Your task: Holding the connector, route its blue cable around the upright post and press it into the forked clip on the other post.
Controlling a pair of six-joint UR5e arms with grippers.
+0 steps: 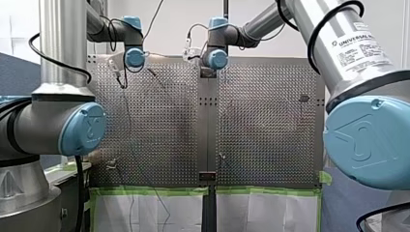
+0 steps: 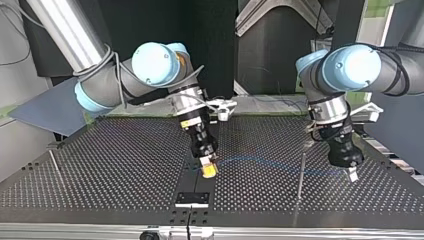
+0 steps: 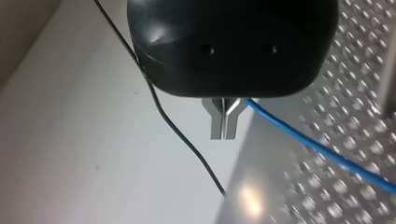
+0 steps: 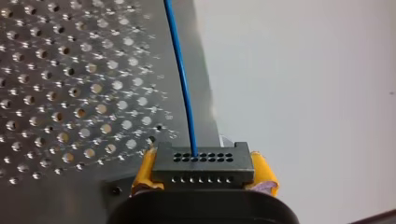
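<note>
In the right wrist view the yellow pads [image 4: 144, 170] of my right gripper [image 4: 204, 173] clamp a black multi-hole connector [image 4: 203, 165]. Its blue cable [image 4: 182, 79] runs straight ahead over the perforated plate. At the top view's middle, my right gripper [image 2: 209, 171] holds the connector low over the table. The faint blue cable [image 2: 270, 164] stretches across to my left gripper [image 2: 352, 173]. In the left wrist view the metal fingers [image 3: 217, 126] of my left gripper [image 3: 224, 125] are pressed together, with the blue cable [image 3: 308, 142] leaving from between them. A thin upright post [image 2: 300, 180] stands just beside my left gripper.
A second thin post [image 2: 55, 165] stands at the top view's far left; its tip is too small to read. A small black plate [image 2: 192, 198] sits on the table's centre seam near the edge. A thin black wire [image 3: 159, 105] hangs beside my left gripper.
</note>
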